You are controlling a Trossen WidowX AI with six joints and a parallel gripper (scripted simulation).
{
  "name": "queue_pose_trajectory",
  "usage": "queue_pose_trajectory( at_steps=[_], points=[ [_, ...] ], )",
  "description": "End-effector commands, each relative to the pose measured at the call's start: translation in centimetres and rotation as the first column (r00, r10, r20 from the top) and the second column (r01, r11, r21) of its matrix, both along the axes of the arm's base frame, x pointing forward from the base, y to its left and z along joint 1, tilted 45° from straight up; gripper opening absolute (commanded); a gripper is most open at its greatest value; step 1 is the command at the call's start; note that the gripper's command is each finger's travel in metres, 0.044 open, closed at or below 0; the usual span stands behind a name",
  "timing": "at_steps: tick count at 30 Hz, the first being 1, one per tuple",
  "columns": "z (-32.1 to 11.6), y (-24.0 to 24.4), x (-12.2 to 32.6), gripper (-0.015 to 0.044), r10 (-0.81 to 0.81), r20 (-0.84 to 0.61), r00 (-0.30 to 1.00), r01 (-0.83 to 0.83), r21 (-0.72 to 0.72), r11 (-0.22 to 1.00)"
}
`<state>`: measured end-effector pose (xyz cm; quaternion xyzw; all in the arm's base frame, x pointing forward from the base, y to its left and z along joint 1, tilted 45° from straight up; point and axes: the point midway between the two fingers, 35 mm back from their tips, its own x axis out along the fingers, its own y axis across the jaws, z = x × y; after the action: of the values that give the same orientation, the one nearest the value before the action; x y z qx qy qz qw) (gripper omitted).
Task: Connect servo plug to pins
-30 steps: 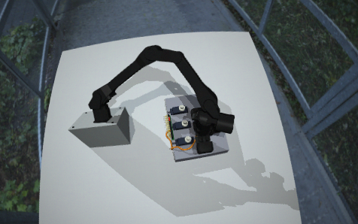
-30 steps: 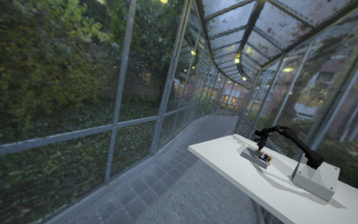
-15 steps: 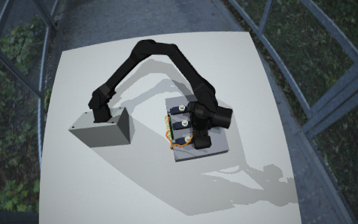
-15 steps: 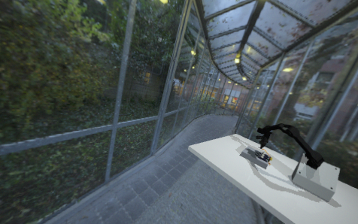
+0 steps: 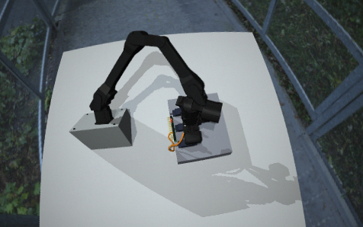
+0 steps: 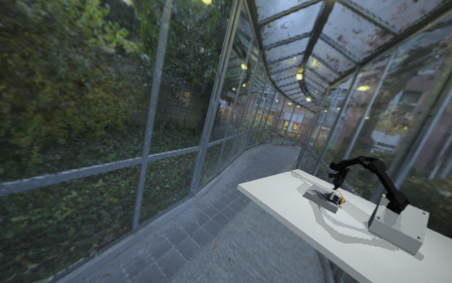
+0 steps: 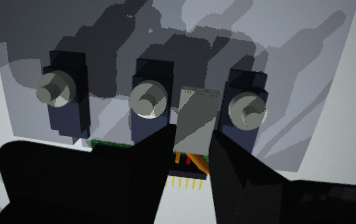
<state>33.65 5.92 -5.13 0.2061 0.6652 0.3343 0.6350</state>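
Note:
My gripper (image 7: 192, 134) is shut on the pale grey plug (image 7: 198, 120), seen between the fingertips in the wrist view. The plug is above the grey holder (image 5: 206, 151) (image 6: 322, 204) (image 7: 283, 145), between two servos. Its end with small square holes faces away from the pins; the lead (image 5: 172, 146) (image 7: 199, 162) leaves its near end, and loops beside the holder. Three dark blue servos (image 7: 69, 116) (image 7: 152, 120) (image 7: 243, 86) with pale round tops stand in the holder. The yellow pins (image 5: 168, 122) (image 7: 187, 183) stick out from its edge. The fingers hide part of the row; I cannot make out the coloured band.
A green board (image 7: 107, 144) runs along the pin edge, partly behind the left finger. The arm's grey base block (image 5: 108, 138) (image 6: 396, 234) stands on the white table (image 5: 145, 183) (image 6: 280, 195), on the pin side of the holder. The arm arches over the space between them.

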Motion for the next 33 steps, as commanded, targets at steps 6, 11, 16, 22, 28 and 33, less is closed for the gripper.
queue_pose_trajectory(
  at_steps=[6,11,16,22,28,33],
  points=[
    [1.2,0.4,-3.0,0.0000,0.006,0.007,1.000,-0.006,-0.003,1.000],
    [1.7,0.7,-4.8,0.0000,0.007,0.007,1.000,-0.007,-0.003,1.000],
    [2.1,1.0,-6.7,0.0000,0.009,0.008,1.000,-0.009,-0.002,1.000],
    [2.6,1.3,-9.0,0.0000,0.010,0.008,1.000,-0.010,-0.002,1.000],
    [2.9,1.7,-11.4,0.0000,0.012,0.008,1.000,-0.012,-0.001,1.000],
    [3.0,2.0,-13.5,0.0000,0.013,0.008,1.000,-0.013,-0.001,1.000]
  ],
)
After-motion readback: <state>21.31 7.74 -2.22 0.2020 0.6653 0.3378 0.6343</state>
